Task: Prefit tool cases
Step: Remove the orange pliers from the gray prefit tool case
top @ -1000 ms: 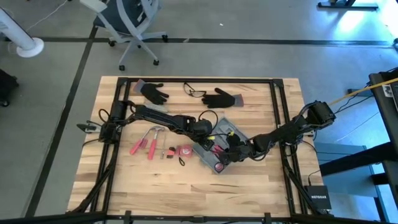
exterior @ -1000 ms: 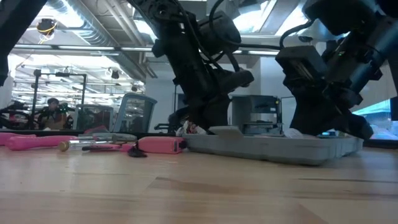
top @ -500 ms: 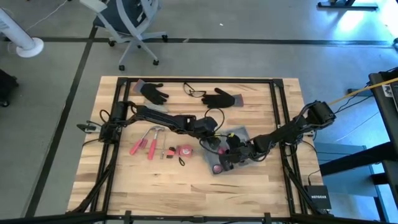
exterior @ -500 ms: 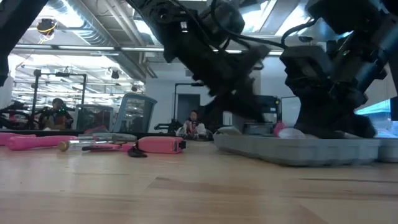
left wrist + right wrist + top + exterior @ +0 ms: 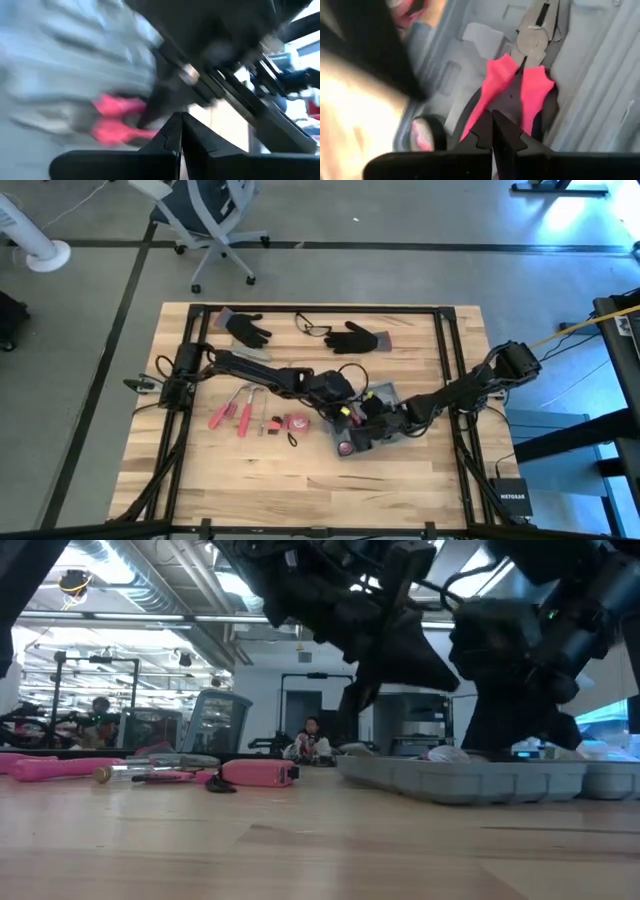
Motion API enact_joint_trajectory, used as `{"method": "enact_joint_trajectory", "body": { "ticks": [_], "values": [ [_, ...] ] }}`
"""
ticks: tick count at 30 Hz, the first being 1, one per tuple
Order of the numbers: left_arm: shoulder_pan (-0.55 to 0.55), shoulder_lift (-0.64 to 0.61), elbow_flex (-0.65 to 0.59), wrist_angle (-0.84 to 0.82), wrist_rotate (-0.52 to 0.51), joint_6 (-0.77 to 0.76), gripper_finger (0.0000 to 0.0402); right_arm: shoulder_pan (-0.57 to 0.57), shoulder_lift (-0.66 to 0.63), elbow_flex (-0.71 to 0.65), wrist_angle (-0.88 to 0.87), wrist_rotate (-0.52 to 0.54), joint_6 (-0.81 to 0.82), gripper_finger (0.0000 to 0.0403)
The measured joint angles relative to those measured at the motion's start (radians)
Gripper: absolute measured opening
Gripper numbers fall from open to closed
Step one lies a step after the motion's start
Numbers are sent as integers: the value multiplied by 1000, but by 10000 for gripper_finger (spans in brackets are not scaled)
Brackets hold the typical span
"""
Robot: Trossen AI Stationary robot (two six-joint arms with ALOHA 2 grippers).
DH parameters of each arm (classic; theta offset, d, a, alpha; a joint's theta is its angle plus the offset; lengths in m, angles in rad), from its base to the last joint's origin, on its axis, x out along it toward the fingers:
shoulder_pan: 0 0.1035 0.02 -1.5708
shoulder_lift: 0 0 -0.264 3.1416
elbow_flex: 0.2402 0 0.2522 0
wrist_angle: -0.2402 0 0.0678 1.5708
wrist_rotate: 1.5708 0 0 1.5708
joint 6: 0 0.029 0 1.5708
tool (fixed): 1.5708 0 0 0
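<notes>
The grey-blue tool case (image 5: 388,400) lies open on the wooden table, right of the middle; its tray wall (image 5: 450,780) rests flat on the board. Pink-handled pliers (image 5: 525,85) sit in one of its moulded slots, near a pink roll (image 5: 422,135). My left gripper (image 5: 350,408) is shut and hangs just above the case's left end (image 5: 181,131). My right gripper (image 5: 368,428) is shut too, pointing steeply down into the case, right over the pliers' handles (image 5: 492,131). My right gripper's shut fingers come slanting down from the table's right side onto the pliers' pink handles (image 5: 506,75), which lie in the case. The fingertips hide the spot, so I cannot tell whether they touch.
Left of the case lie loose red-handled tools (image 5: 235,408) and a small red tape measure (image 5: 295,422). Two black gloves (image 5: 245,328) (image 5: 355,338) and safety glasses (image 5: 312,328) lie along the far edge. The near half of the table is bare wood.
My left gripper has risen off the case and tipped its fingers up, shifting a little toward the table's right. The case has swung about and slid slightly toward the right edge; it now lies level. My right gripper has rolled slightly in place.
</notes>
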Motion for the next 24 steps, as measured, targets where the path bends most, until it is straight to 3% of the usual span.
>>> {"method": "enact_joint_trajectory", "body": {
  "ticks": [6,12,17,24],
  "values": [
    [54,-93,1,-176,-102,158,0,-2,-40,7,-70,11,-21,0],
    [43,-109,-1,-443,-122,365,0,-1,-41,7,-31,-34,-29,0],
    [-20,-71,0,-407,-162,433,0,-1,-42,10,52,-65,-50,1],
    [-66,-1,0,-374,-182,402,0,-3,-42,44,-18,-53,-78,14]
  ]
}}
